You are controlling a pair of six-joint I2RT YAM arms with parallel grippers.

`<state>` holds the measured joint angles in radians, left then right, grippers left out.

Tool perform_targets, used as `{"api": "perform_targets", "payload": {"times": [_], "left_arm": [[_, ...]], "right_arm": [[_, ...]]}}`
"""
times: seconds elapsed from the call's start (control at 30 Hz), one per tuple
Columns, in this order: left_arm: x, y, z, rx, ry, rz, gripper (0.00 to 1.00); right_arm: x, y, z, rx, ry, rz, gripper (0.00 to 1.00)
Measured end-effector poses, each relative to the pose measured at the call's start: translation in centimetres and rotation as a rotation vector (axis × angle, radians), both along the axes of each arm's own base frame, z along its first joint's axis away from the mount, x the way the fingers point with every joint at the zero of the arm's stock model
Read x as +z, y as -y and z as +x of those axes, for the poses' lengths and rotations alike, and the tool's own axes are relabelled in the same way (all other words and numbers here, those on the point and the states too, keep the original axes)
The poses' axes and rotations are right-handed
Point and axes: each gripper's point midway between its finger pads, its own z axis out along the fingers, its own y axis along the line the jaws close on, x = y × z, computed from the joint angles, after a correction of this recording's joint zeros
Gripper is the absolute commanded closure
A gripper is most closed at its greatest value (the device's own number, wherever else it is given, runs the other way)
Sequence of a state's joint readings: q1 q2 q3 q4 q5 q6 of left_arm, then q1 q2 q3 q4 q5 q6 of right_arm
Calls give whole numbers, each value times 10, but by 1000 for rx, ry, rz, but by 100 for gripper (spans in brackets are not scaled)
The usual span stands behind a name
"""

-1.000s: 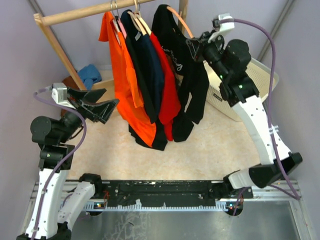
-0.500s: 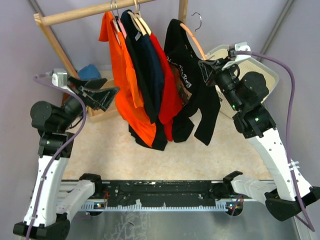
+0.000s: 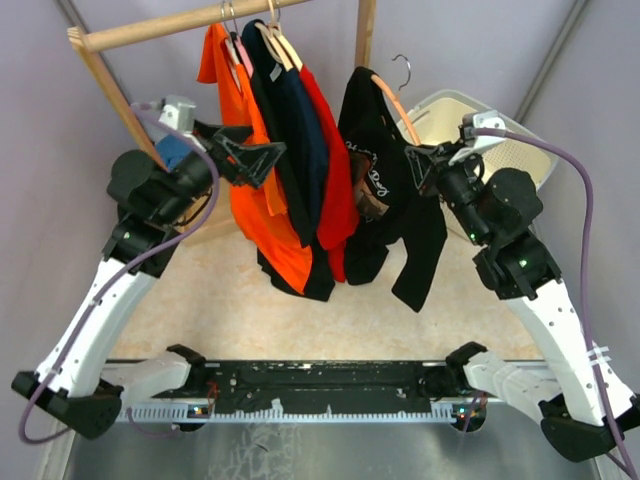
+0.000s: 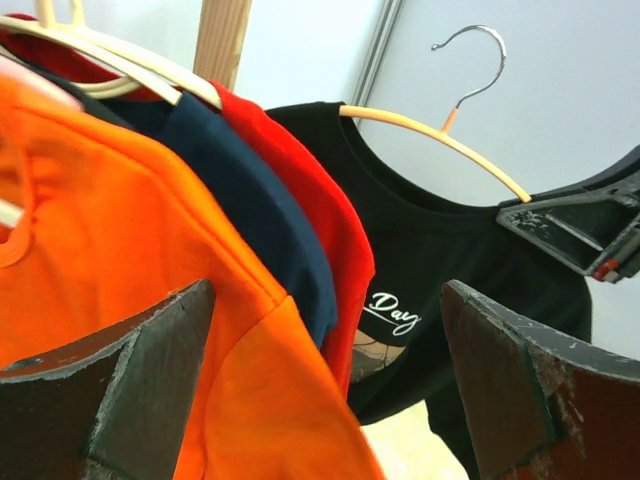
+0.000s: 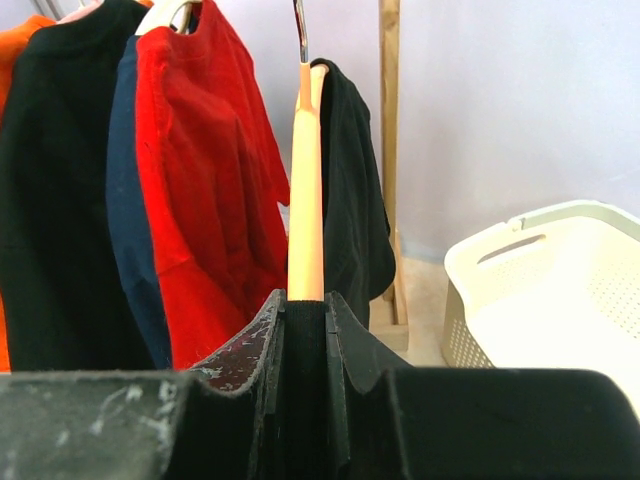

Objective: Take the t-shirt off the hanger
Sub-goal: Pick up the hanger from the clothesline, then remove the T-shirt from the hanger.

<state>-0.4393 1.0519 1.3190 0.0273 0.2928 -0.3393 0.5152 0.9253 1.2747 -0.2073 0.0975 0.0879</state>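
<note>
Gripping the orange hanger [image 3: 388, 88] by one arm in my right end effector [image 3: 412, 163], I see the black t-shirt [image 3: 385, 205] hanging to the right of my wide-open left end effector [image 3: 260, 160].

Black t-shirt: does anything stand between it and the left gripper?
Yes. The orange shirt, navy shirt and red shirt hang between the left gripper and the black t-shirt, partly blocking it.

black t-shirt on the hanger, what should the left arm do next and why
Probably bring the open left gripper across to the black t-shirt and close on its fabric. The right gripper is shut on the hanger, which hangs clear of the rod, so the shirt can be pulled off.
</note>
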Motion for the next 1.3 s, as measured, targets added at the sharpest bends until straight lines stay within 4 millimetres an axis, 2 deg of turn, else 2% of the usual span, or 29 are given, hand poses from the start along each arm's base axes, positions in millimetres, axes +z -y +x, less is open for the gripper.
{"api": "perform_targets", "payload": {"times": [0.17, 0.33, 0.43, 0.57, 0.73, 0.9, 1.03, 1.3], "left_arm": [[-2, 30, 2, 15, 4, 39, 0], [8, 66, -26, -10, 52, 63, 0], [11, 97, -43, -26, 73, 88, 0], [-6, 140, -51, -25, 77, 154, 0], [-40, 168, -34, 13, 52, 231, 0], [-52, 185, -19, 49, 48, 247, 0], [-63, 199, -7, 71, 42, 248, 0], [-102, 218, 24, 63, -33, 264, 0]], "right_arm": [[-5, 11, -11, -24, 0, -5, 100], [-14, 23, -25, -43, -8, -6, 100], [-21, 29, -31, -57, -19, -9, 100], [-33, 35, -37, -69, -38, -11, 100], [-56, 41, -48, -75, -85, -11, 100], [-70, 47, -61, -69, -121, 1, 100], [-70, 52, -72, -66, -121, 19, 100], [-67, 60, -86, -68, -99, 31, 100]]}}
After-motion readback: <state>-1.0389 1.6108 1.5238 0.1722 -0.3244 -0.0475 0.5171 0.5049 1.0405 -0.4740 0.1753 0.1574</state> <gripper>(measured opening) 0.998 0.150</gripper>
